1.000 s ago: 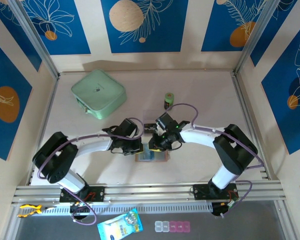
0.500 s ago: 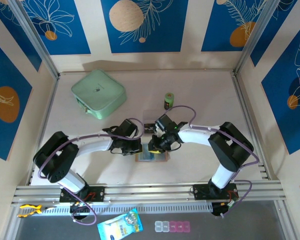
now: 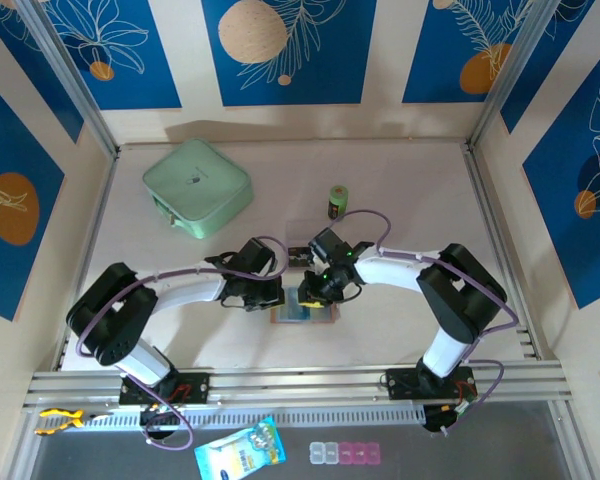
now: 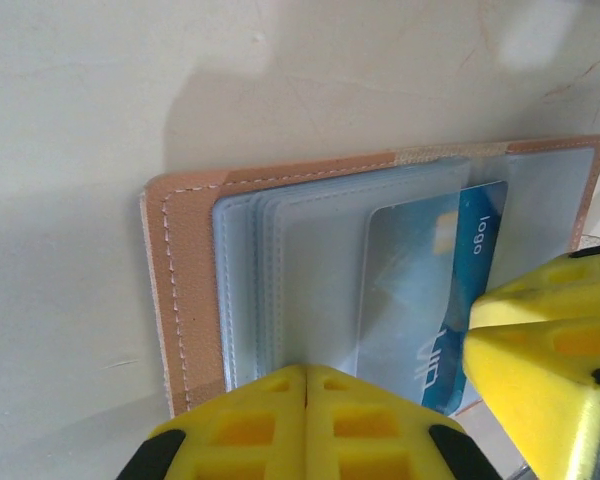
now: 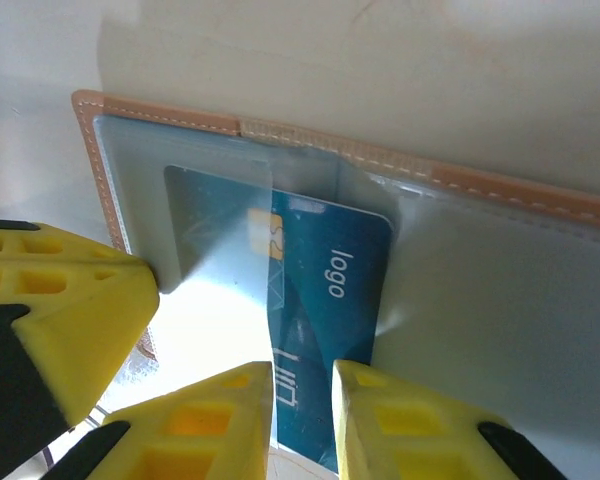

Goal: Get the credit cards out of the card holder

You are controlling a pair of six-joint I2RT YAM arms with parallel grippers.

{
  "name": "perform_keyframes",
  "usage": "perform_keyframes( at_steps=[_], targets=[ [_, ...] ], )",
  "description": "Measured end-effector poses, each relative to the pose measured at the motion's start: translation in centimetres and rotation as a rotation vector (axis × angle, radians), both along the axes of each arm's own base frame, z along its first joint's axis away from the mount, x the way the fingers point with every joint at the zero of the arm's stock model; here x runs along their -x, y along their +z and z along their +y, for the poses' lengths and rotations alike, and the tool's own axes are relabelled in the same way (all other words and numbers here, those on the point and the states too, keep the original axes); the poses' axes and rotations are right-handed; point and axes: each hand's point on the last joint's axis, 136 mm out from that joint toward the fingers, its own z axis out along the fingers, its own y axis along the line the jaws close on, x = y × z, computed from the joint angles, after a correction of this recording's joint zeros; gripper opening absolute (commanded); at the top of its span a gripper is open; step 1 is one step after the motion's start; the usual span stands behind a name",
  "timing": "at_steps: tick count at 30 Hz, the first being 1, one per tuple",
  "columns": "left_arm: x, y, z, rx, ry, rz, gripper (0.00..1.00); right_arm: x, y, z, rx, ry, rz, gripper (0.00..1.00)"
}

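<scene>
The card holder (image 3: 305, 313) lies open on the table, tan leather (image 4: 185, 290) with clear sleeves. A blue credit card (image 5: 330, 290) marked "logo" sits partly out of a sleeve, and it shows in the left wrist view too (image 4: 430, 290). My left gripper (image 3: 272, 298) is shut, and its tips (image 4: 306, 372) rest on the sleeves at the holder's near edge. My right gripper (image 3: 313, 293) stands over the blue card, jaws (image 5: 302, 375) a narrow gap apart with the card flat beneath them. Other cards are hidden.
A mint-green square case (image 3: 197, 187) sits at the back left. A small green-capped bottle (image 3: 337, 201) stands behind the arms. The metal rail (image 3: 300, 385) bounds the near edge. A packet (image 3: 240, 452) and a pill tray (image 3: 345, 453) lie below it.
The right arm's elbow has shifted a little to the left and its gripper has edged slightly over the card holder. The left arm has not moved.
</scene>
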Motion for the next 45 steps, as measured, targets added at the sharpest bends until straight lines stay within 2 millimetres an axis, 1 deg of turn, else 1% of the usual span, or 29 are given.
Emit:
perform_keyframes(
  at_steps=[5,8,12,14,20,25,28,37,45],
  targets=[
    [-0.1,0.1,-0.1,0.004,-0.001,-0.001,0.0,-0.3,0.9,0.1,-0.014,-0.002,-0.026,0.23],
    [-0.2,0.6,-0.6,0.014,-0.007,-0.008,0.0,-0.5,1.2,0.0,-0.022,-0.008,-0.034,0.23],
    [-0.5,2.0,-1.8,0.032,-0.028,-0.028,0.0,-0.6,0.9,-0.5,-0.016,-0.022,-0.028,0.23],
    [-0.5,2.3,-2.2,0.041,-0.036,-0.033,0.0,-0.5,0.6,-0.9,-0.009,-0.029,-0.018,0.23],
    [-0.2,1.3,-2.0,0.017,-0.048,-0.015,0.0,-0.3,0.0,-1.5,-0.004,-0.042,-0.002,0.23],
    [-0.1,0.7,-1.7,-0.007,-0.056,-0.008,0.0,-0.4,0.1,-1.4,-0.017,-0.042,-0.001,0.24],
    [0.1,0.0,-1.4,-0.022,-0.056,0.008,0.0,-0.5,0.2,-1.1,-0.032,-0.038,-0.003,0.24],
    [0.2,-0.1,-1.4,-0.023,-0.057,0.009,0.0,-0.4,-0.5,-0.9,-0.047,-0.042,0.018,0.24],
    [0.2,-0.1,-1.4,-0.023,-0.057,0.009,0.0,-0.1,-0.7,-0.3,-0.111,-0.05,0.047,0.2]
  ],
)
